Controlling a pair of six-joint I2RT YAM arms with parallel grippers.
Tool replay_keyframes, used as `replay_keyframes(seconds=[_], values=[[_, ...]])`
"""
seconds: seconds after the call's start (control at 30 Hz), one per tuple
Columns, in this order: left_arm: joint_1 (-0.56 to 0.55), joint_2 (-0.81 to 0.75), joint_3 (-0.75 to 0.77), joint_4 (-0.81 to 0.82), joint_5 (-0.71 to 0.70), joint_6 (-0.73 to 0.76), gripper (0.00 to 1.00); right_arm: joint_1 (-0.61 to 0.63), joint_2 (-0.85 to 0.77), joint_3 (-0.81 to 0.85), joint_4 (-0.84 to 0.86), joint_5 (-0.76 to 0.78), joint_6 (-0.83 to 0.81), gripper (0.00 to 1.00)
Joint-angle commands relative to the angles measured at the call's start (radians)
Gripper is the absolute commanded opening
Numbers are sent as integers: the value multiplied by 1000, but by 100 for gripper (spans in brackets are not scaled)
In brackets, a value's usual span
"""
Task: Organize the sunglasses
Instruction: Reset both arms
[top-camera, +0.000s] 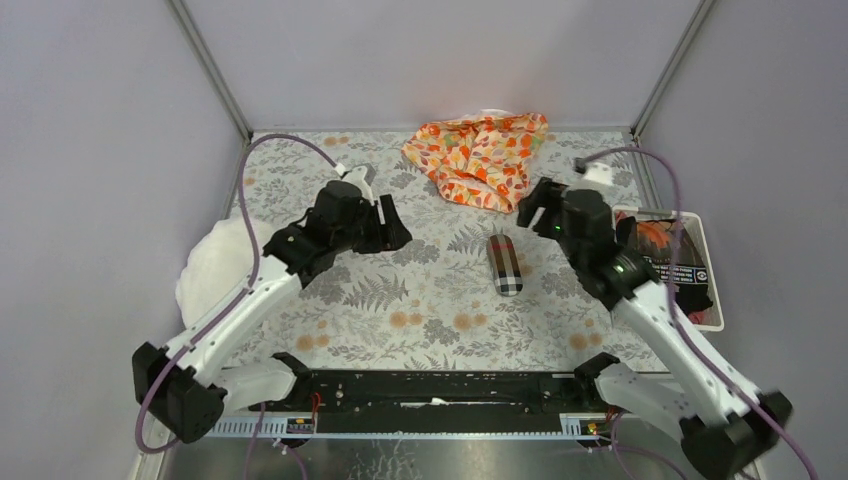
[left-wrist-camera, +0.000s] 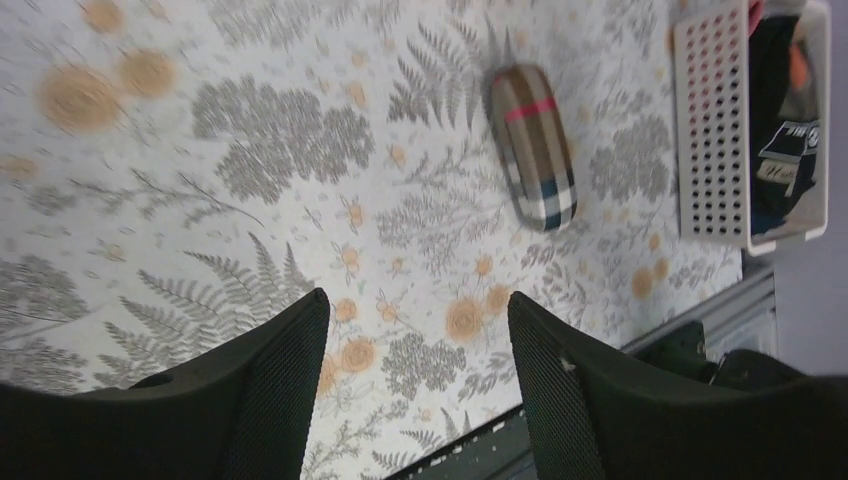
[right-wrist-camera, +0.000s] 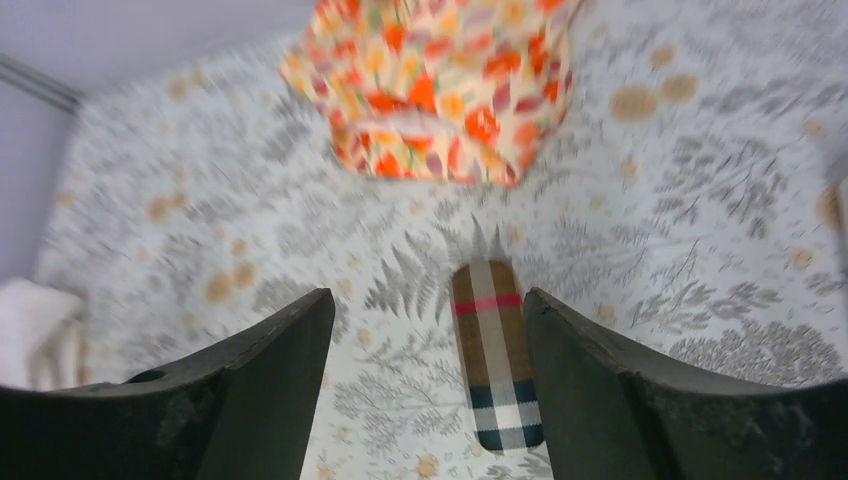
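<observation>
Case (top-camera: 505, 265) in brown plaid; left tool (left-wrist-camera: 415, 310) and right tool (right-wrist-camera: 428, 305) both released, empty; tray label (left-wrist-camera: 790, 150) illegible.

A robot test booth: plain grey panel walls (top-camera: 90, 150), metal corner posts (top-camera: 212, 70), fern-print table (top-camera: 420, 300).

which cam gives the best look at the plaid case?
Left wrist: the plaid case is whole, sharp, closed and unobstructed. Right wrist also shows all of it, close up but slightly softer. Top external shows it whole, only small.
</observation>
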Motion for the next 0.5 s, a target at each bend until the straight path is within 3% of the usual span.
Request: replay_keyframes(seconds=[0.0,0.2,0.47], values=[[4,-101,41,-64,-200,44,71,-2,-231,-79,9,138,23,79],[5,-210,-41,-38,-270,94,71,-2,-399,-204,-45,250,80,86],[5,-270,-102,3,-289,62,71,-2,-456,-276,-49,219,118,87]])
